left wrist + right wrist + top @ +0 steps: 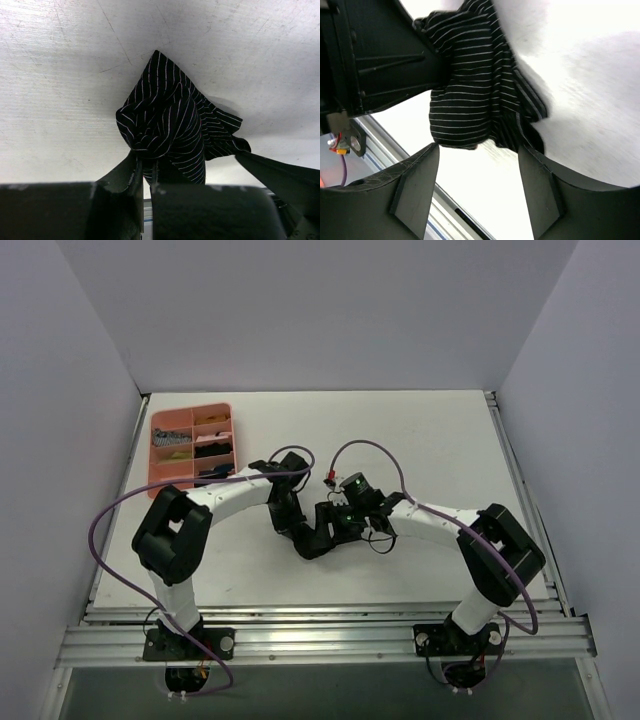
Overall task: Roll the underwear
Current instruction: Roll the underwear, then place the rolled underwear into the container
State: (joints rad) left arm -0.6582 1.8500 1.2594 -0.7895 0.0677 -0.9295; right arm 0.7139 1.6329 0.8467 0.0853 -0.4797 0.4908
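The underwear [170, 120] is a bunched black cloth with thin pale stripes, lying in a twisted lump on the white table. My left gripper [148, 172] is shut on its near end, with fabric pinched between the jaws. In the right wrist view the underwear [475, 85] lies just beyond my right gripper [479, 175], which stands open with bare table between its fingers. One finger edge touches the cloth's right fold. From above, both grippers meet at the dark lump of the underwear [318, 535] in mid table.
A pink divided tray [172, 475] with small items stands at the back left of the table. The left gripper's black body [385, 60] sits close on the left in the right wrist view. A metal rail [320, 625] runs along the near edge.
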